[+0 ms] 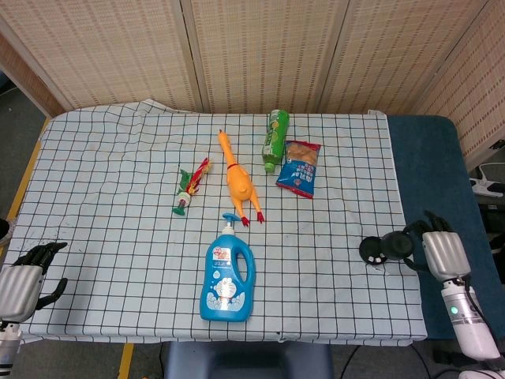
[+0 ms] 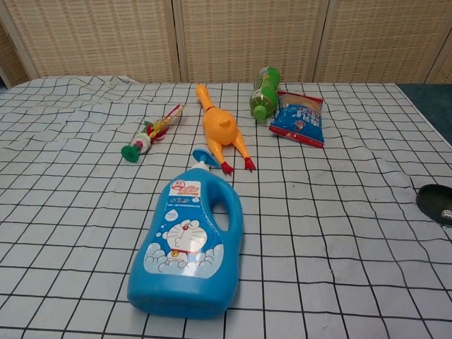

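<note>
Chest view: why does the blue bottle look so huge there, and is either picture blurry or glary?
Chest view: the camera sits low and close, so the blue bottle looms large; only the black disc is cut by the edge. Head view: it looks down from above, with even light, soft shadows and no strong glare; both are sharp.
</note>
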`<action>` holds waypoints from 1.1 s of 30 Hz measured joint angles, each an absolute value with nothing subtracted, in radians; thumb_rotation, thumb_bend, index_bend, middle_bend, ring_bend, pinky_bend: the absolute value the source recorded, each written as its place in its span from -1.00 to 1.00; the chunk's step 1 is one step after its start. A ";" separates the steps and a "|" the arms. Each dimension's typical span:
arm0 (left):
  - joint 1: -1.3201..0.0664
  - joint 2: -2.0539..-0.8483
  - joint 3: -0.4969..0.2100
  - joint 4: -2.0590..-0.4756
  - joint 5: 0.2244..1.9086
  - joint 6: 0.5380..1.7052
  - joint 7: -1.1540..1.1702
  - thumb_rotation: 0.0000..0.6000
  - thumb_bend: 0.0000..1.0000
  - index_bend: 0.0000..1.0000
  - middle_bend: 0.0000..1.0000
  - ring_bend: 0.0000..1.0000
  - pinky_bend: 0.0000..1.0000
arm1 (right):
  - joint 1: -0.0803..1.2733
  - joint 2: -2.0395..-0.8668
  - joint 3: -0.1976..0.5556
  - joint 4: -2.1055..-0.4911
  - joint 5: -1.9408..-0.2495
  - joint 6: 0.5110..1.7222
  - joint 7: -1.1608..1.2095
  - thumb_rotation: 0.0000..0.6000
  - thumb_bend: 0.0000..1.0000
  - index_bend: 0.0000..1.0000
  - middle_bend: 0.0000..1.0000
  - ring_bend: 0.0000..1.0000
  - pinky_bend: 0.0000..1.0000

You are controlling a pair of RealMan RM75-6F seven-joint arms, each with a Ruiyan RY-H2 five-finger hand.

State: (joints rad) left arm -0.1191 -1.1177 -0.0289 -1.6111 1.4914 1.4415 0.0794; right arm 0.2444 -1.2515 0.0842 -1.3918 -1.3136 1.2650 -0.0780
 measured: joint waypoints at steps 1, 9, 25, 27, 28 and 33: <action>-0.119 -1.118 -0.029 -1.611 1.492 1.442 0.081 1.00 -0.26 -0.63 -0.61 -0.62 -0.25 | 0.238 -1.246 0.088 -1.397 -1.293 1.265 -0.088 1.00 -0.87 0.04 -0.39 -0.83 -0.70; -0.121 -1.120 -0.027 -1.608 1.490 1.437 0.087 1.00 -0.26 -0.63 -0.61 -0.62 -0.24 | 0.228 -1.244 0.104 -1.352 -1.198 1.177 -0.082 1.00 -0.87 -0.01 -0.39 -0.83 -0.69; -0.121 -1.120 -0.026 -1.606 1.493 1.438 0.086 1.00 -0.26 -0.63 -0.61 -0.62 -0.25 | 0.233 -1.167 0.093 -1.441 -1.214 1.116 -0.065 1.00 -0.87 -0.98 -0.79 -1.00 -0.69; -0.121 -1.119 -0.027 -1.608 1.491 1.439 0.080 1.00 -0.26 -0.63 -0.61 -0.62 -0.25 | 0.223 -1.147 0.091 -1.474 -1.242 1.153 -0.052 1.00 -0.87 -0.98 -0.79 -1.00 -0.69; -0.121 -1.119 -0.028 -1.608 1.491 1.439 0.078 1.00 -0.26 -0.63 -0.61 -0.62 -0.25 | 0.218 -1.142 0.090 -1.485 -1.253 1.171 -0.047 1.00 -0.87 -0.98 -0.79 -1.00 -0.69; -0.121 -1.118 -0.029 -1.603 1.486 1.437 0.066 1.00 -0.26 -0.63 -0.61 -0.62 -0.24 | 0.181 -1.132 0.091 -1.536 -1.315 1.296 -0.030 1.00 -0.87 -0.90 -0.79 -1.00 -0.69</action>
State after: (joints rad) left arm -0.1206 -1.1177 -0.0295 -1.6030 1.4865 1.4366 0.0661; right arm 0.1811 -1.1323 0.0911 -1.5357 -1.3151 1.2964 -0.0302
